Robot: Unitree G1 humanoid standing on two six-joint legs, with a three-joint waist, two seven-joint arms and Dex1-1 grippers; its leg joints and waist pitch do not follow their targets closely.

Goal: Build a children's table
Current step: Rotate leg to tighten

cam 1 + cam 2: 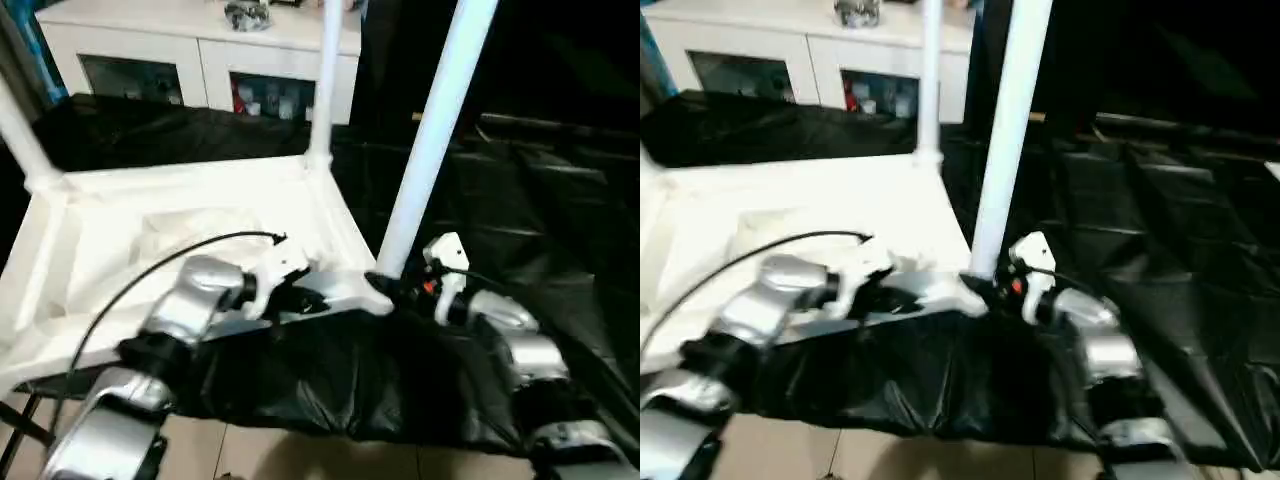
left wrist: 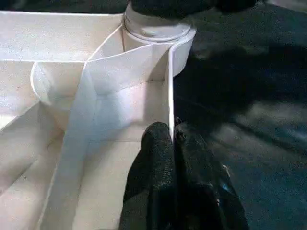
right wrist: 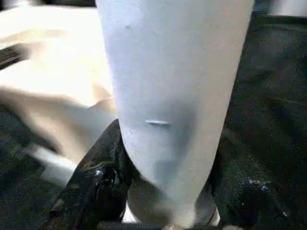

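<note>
A: Table top (image 1: 180, 215), white, lies upside down on a black sheet (image 1: 540, 250), ribs facing up. The white cabinet (image 1: 200, 45) stands behind it.

B: How many legs are standing?

A: Three show. One leg (image 1: 432, 140) stands at the corner of the top nearest the robot's right arm. Another leg (image 1: 325, 80) stands at the corner behind that one, closer to the cabinet. A third leg (image 1: 20, 130) rises at the far corner on the left side of the top.

B: What do the grippers do?

A: The right gripper (image 3: 163, 191) has its two black fingers on either side of the nearest leg, low down by the top. The left gripper (image 2: 172, 139) has its fingers pressed together on the thin side wall of the top, close to that same corner.
</note>
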